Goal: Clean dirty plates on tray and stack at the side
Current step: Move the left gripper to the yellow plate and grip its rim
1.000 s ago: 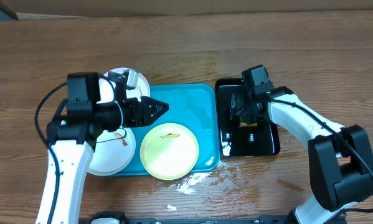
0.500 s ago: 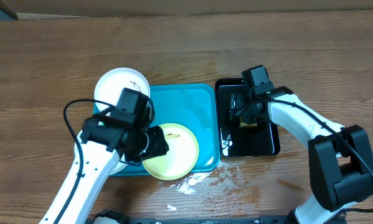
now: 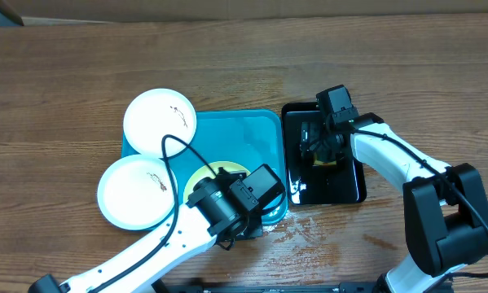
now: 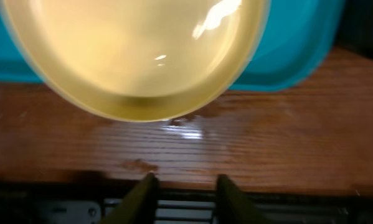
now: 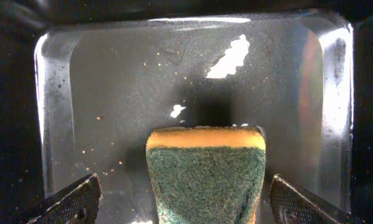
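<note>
Right gripper point(image 5: 186, 202) straddles sponge point(image 5: 205, 165); left gripper point(image 4: 185, 196) seemingly empty.

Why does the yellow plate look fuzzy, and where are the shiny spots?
Left wrist view: the yellow plate looks soft, likely too close to the lens, with a white gleam near its rim; the wet table below shines. Right wrist view: the sponge looks sharp; the black tray has bright streaks along its rim. Overhead view: even light, little blur.

Glossy yellow-green plate point(image 4: 136, 56) on smooth turquoise plastic tray point(image 4: 298, 50); grained, lightly sheened wooden table point(image 4: 248, 149); right of the tray, glossy black tray point(image 5: 111, 93), rough-fibred sponge point(image 5: 205, 180).
</note>
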Controlling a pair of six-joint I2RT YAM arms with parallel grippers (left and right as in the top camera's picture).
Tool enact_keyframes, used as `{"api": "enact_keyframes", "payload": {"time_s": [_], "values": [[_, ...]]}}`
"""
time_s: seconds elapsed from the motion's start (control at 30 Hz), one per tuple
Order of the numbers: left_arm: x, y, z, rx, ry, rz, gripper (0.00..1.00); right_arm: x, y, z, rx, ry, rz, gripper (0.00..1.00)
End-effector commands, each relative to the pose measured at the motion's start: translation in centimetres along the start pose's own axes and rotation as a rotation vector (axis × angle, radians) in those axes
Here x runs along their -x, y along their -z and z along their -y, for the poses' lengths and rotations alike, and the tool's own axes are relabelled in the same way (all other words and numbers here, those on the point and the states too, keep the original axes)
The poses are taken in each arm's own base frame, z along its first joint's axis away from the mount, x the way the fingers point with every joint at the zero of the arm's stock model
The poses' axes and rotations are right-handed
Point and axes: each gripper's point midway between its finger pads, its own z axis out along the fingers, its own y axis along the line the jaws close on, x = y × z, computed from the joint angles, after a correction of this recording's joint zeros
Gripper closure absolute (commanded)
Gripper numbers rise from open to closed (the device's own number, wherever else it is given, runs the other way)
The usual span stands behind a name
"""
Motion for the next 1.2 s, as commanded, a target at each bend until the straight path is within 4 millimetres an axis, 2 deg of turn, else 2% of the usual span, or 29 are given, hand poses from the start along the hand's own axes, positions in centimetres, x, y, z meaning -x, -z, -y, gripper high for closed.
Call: {"api": "enact_keyframes", "payload": {"time_s": [0.0,0.1,0.13,0.23,0.37,0.43,0.47,0.53,0.67,0.77,0.9,1.17], "values": [[2.5,-0.2,-3.9,0.132,0.28,0.081,0.63,-0.2,-0.2,0.2,-0.004,-0.002,-0.003,0.12],[3.7,0.2,-5.4,0.114,0.439,0.066,0.58,-0.2,-0.2,0.2,-0.005,-0.002,-0.005,0.12],[3.5,-0.1,-5.4,0.1,0.54,0.04,0.52,-0.2,-0.2,0.2,-0.005,-0.002,-0.006,0.12],[3.0,-1.0,-5.5,0.105,0.585,0.028,0.46,-0.2,-0.2,0.2,-0.005,-0.002,-0.006,0.12],[1.5,-2.9,-7.0,0.166,0.628,-0.009,0.51,-0.2,-0.2,0.2,-0.005,-0.002,-0.006,0.12],[0.5,-3.6,-7.5,0.189,0.646,-0.039,0.56,-0.2,-0.2,0.2,-0.005,-0.002,-0.005,0.12],[0.2,-4.1,-7.9,0.203,0.65,-0.045,0.61,-0.2,-0.2,0.2,-0.005,-0.002,-0.005,0.12],[0.0,-5.1,-8.0,0.196,0.651,-0.041,0.66,-0.2,-0.2,0.2,-0.005,-0.002,-0.006,0.12],[-0.1,-6.2,-6.9,0.132,0.669,-0.078,0.67,-0.3,-0.2,0.2,-0.006,-0.002,-0.007,0.12],[-0.1,-6.7,-6.9,0.123,0.707,-0.085,0.67,-0.3,-0.2,0.2,-0.006,-0.002,-0.007,0.12],[-0.1,-6.9,-6.8,0.114,0.728,-0.087,0.61,-0.3,-0.2,0.2,-0.006,-0.002,-0.007,0.11],[-0.4,-7.5,-7.1,0.122,0.786,-0.086,0.66,-0.3,-0.2,0.2,-0.006,-0.002,-0.01,0.11]]}}
